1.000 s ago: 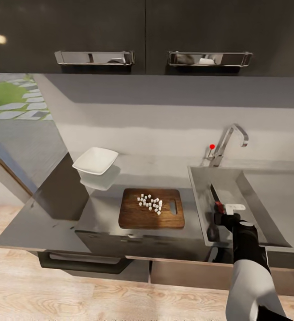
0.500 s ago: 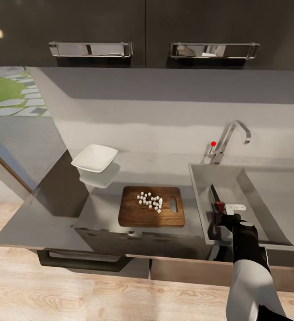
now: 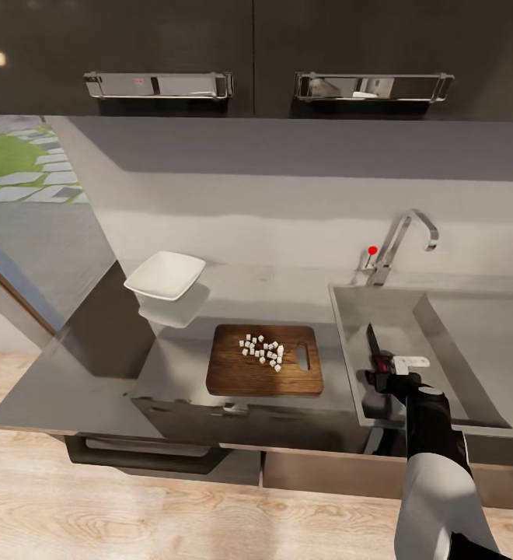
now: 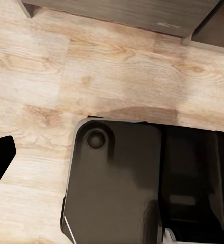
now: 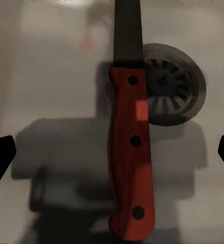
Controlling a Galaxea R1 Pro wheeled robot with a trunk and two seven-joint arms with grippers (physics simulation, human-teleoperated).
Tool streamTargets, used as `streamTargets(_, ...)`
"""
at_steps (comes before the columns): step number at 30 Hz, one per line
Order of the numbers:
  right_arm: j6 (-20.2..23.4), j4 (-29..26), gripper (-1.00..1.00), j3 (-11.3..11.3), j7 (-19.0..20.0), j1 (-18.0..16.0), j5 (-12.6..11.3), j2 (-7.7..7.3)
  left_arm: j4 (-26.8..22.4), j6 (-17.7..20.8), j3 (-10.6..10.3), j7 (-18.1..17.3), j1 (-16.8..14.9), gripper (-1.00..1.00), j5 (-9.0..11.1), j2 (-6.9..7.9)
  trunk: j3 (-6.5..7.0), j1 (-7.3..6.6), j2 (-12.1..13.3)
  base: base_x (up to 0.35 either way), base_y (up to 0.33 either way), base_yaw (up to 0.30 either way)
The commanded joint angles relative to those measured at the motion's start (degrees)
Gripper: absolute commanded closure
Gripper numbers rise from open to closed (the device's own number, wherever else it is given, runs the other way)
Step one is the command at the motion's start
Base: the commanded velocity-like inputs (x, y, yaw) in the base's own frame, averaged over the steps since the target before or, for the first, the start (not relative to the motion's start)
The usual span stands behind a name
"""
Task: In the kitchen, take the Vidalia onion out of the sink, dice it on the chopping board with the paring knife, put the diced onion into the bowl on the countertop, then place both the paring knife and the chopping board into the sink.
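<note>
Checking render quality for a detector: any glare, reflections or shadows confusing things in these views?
Head view: the glossy countertop mirrors the bowl just below it; cabinet handles glint. Right wrist view: the gripper casts a broad soft shadow on the sink floor, the paring knife's blade dark against the drain. Left wrist view: soft shadow on the wood floor, no glare.

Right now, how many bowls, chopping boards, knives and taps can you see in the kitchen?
Bowl: 1
Chopping board: 1
Paring knife: 1
Tap: 1
Total: 4
</note>
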Motion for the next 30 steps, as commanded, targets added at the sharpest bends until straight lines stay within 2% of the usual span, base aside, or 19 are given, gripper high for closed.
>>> streamTargets(1,0.06,-0.13,-1.00,-0.24,0.50,-0.07,0.51,0.07,-0.08,-0.03,0.07,-0.23,0.03,-1.00,0.39,-0.03,-0.09,0.04,-0.11,0.000,0.000,0.000)
streamTargets(6,0.04,-1.29,-1.00,-0.19,0.70,-0.07,0.55,0.09,-0.08,-0.03,0.07,-0.23,0.03,-1.00,0.39,-0.04,-0.09,0.04,-0.11,0.000,0.000,0.000)
streamTargets(11,0.28,-10.64,-1.00,0.23,2.64,-0.08,0.30,0.81,-0.23,-0.03,0.07,-0.23,0.03,-1.00,0.35,-0.05,-0.09,0.04,-0.11,0.000,0.000,0.000)
streamTargets(13,0.85,-16.25,-1.00,0.21,7.21,-0.07,0.31,1.61,-0.25,-0.03,0.07,-0.23,0.03,-1.00,0.35,-0.05,-0.09,0.04,-0.11,0.000,0.000,0.000)
streamTargets(16,2.97,-23.95,-1.00,-0.14,18.61,-0.08,0.55,2.05,-0.20,-0.03,0.07,-0.23,0.03,-1.00,0.35,-0.05,-0.09,0.04,-0.11,0.000,0.000,0.000)
streamTargets(19,3.69,-27.54,-1.00,-0.88,24.32,-0.08,0.65,2.15,-0.12,-0.03,0.07,-0.23,0.03,-1.00,0.35,-0.05,-0.09,0.04,-0.11,0.000,0.000,0.000)
streamTargets(23,3.84,-28.59,-1.00,-1.46,26.07,-0.07,0.68,2.17,-0.11,-0.03,0.07,-0.23,0.03,-1.00,0.34,-0.05,-0.09,0.04,-0.11,0.000,0.000,0.000)
streamTargets(30,3.88,-28.81,-1.00,-1.63,26.50,-0.08,0.77,2.18,-0.08,-0.03,0.07,-0.23,0.03,-1.00,0.33,-0.05,-0.09,0.04,-0.11,-0.034,0.027,0.000)
